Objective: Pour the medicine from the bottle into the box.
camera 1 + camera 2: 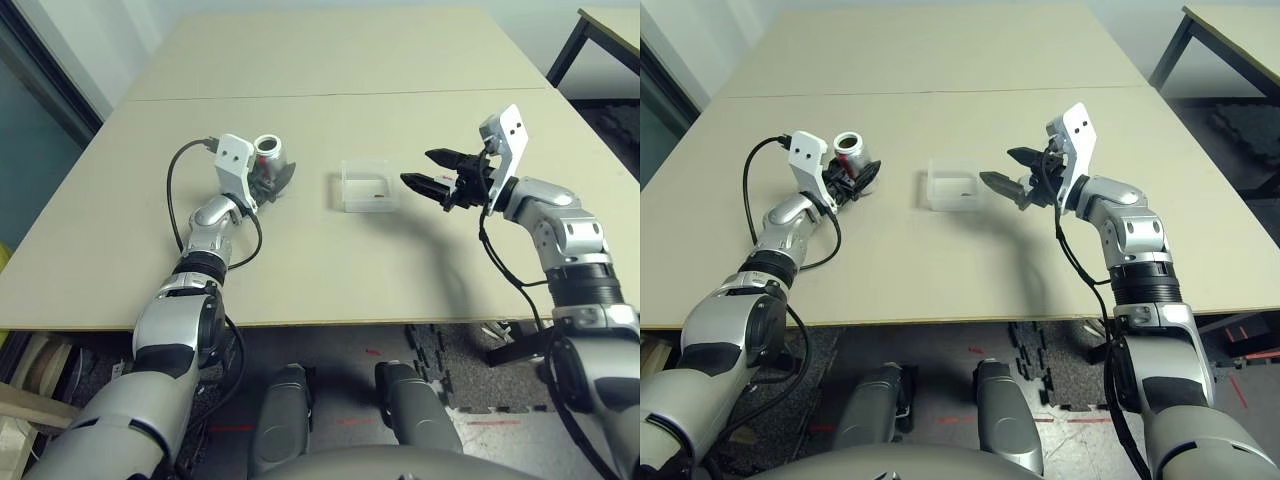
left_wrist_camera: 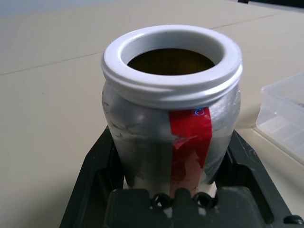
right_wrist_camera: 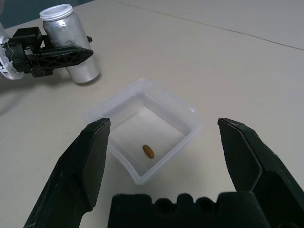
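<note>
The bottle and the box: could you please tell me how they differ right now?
The bottle is a tall silver cylinder with a red label; the box is shallow, square, clear plastic. The bottle sits clamped in the left gripper; the box lies free before the open right gripper. One brown pill lies in the box. Both stand upright, uncapped.

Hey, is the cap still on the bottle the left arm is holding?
No. The bottle in the left gripper's fingers stands upright with its white-rimmed mouth open and no cap on it.

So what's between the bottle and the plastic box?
Nothing: just bare table between the bottle and the box, as the left eye view shows.
</note>
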`<state>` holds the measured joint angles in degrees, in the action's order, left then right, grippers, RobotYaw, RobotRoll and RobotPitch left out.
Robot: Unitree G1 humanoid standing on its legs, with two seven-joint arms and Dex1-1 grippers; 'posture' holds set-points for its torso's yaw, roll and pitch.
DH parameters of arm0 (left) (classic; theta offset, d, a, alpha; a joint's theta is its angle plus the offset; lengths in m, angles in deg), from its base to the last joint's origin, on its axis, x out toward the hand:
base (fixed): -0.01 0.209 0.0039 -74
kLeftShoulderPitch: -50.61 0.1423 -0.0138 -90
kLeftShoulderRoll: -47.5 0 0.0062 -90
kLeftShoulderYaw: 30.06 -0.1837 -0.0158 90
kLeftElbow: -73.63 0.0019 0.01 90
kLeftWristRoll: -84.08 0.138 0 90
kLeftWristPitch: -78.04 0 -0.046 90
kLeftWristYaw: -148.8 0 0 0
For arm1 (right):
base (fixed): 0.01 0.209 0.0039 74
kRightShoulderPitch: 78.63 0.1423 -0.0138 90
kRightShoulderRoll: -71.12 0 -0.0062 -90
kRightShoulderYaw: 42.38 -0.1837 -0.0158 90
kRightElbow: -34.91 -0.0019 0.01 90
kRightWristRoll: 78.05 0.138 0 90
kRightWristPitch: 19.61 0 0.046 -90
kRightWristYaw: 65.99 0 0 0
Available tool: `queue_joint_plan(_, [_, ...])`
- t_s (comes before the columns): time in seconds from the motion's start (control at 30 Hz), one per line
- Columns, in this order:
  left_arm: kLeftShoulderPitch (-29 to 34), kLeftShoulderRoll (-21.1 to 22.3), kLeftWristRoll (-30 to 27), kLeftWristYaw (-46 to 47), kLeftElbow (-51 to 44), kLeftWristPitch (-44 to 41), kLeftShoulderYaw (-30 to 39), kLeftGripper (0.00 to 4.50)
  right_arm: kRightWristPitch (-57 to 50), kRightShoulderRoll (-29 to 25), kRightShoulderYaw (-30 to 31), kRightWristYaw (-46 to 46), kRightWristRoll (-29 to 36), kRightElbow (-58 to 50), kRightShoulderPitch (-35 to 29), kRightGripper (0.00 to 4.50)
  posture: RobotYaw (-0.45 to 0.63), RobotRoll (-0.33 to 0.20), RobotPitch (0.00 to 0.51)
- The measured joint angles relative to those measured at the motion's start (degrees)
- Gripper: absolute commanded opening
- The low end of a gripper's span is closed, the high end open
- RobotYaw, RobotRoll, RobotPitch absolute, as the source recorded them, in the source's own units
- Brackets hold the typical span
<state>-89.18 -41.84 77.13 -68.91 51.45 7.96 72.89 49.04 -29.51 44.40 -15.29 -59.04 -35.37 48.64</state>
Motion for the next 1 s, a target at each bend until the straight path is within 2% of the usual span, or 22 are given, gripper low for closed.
queue_joint_plan(0.13, [0.65, 0.01, -0.55, -1.05, -0.03, -0.17, 0.05, 4.46, -0.01, 0.01, 0.00, -0.32, 0.08, 0.00, 0.00, 4.50, -0.14, 0.000, 0.140])
queue_joint_plan(0.33, [2.72, 0.08, -1.64, -3.05, -1.24, -0.53, 0.09, 4.49, -0.01, 0.33, 0.00, -0.56, 0.26, -0.01, 0.00, 4.50, -0.13, 0.000, 0.141])
queue_joint_plan(0.53, [7.74, 0.39, -2.29, -4.64, -6.69, -0.51, -0.32, 4.49, 0.10, 0.55, 0.00, -0.69, 0.32, 0.02, -0.07, 4.50, -0.11, 0.000, 0.143])
queue_joint_plan(0.73, [14.32, 1.70, -4.00, -4.43, -17.86, -2.35, -0.27, 4.49, 1.88, -0.83, -0.94, -1.04, 0.26, 2.31, -0.37, 4.50, -0.10, 0.000, 0.142])
queue_joint_plan(1.0, [25.32, 5.84, -8.96, -0.15, -37.67, -10.97, 3.45, 4.49, 6.45, -3.60, -5.53, -4.12, 0.09, 8.95, -0.46, 4.50, -0.08, 0.000, 0.138])
